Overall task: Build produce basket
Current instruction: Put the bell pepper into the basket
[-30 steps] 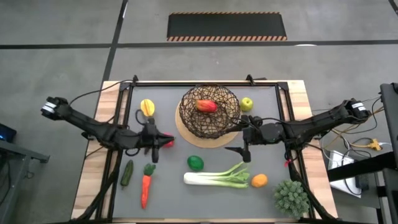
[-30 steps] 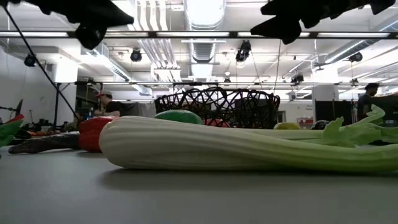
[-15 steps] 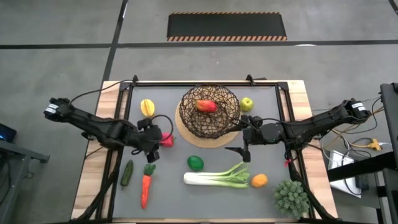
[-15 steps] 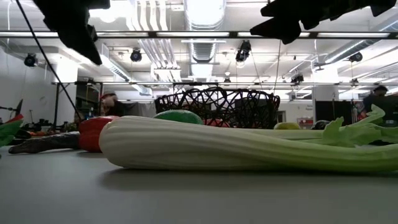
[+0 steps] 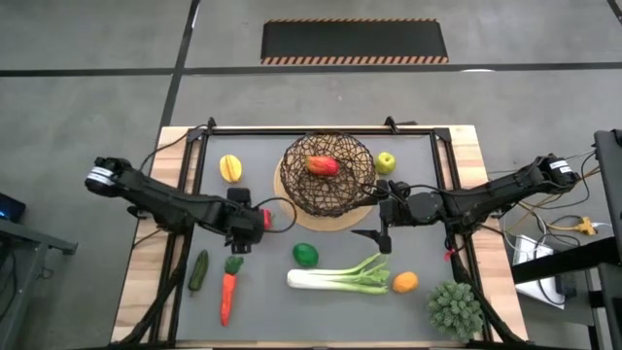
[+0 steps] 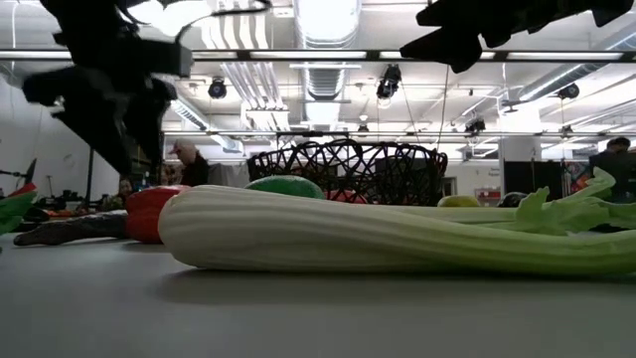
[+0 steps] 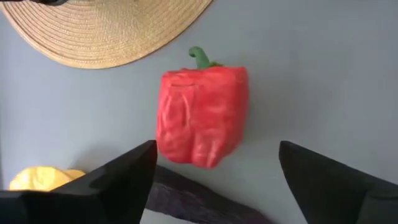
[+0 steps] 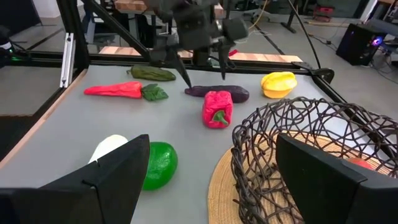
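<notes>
The left gripper point(image 5: 251, 220), shut a second ago, now has its jaws spread wide and hangs over the red pepper point(image 7: 202, 115), which lies free on the grey table point(image 5: 262, 282) just beside the basket's straw mat point(image 7: 99, 31); this looks like the approach to a pick. The basket point(image 5: 327, 173) already holds one reddish fruit. The right gripper point(image 5: 381, 212), unchanged, waits open beside the basket.

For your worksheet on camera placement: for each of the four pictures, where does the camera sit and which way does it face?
High: overhead, straight down; both arms.
Low: table height, past the leek to the basket; arms above.
Left wrist: down on the red pepper; open left end effector.
Right wrist: across the table; open right end effector.
Shared: red pepper, both wrist views.
</notes>
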